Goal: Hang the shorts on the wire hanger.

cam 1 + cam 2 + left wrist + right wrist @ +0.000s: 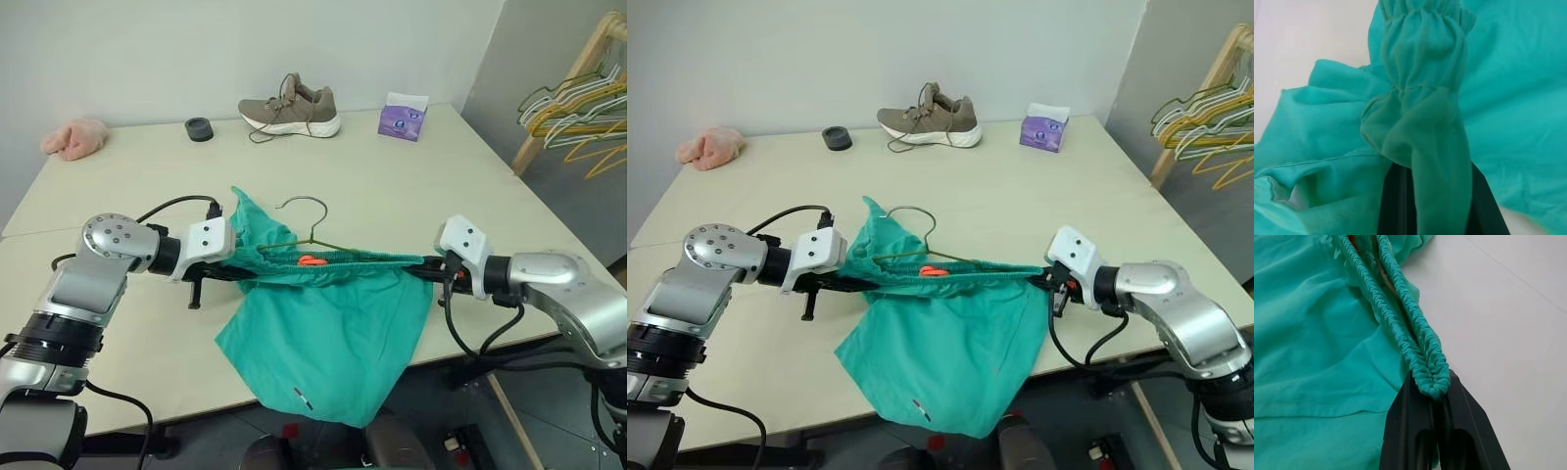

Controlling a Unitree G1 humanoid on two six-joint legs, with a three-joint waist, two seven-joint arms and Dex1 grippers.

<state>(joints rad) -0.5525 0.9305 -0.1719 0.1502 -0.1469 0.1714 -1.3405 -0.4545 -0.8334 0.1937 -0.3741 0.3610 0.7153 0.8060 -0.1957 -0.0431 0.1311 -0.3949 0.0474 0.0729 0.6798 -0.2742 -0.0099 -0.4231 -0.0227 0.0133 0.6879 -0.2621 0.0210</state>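
A: Where were the teal-green fabric shorts with the gathered waistband?

B: Stretched between both arms above the pale table. The left gripper was clenched on one end of the waistband, the right gripper pinched the other.

A: And the thin dark wire hanger?

B: Inside the waistband, its hook standing clear above the cloth, beside the small orange tag.

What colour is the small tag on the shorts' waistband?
Orange tag on the teal shorts; clearest in the left eye view.
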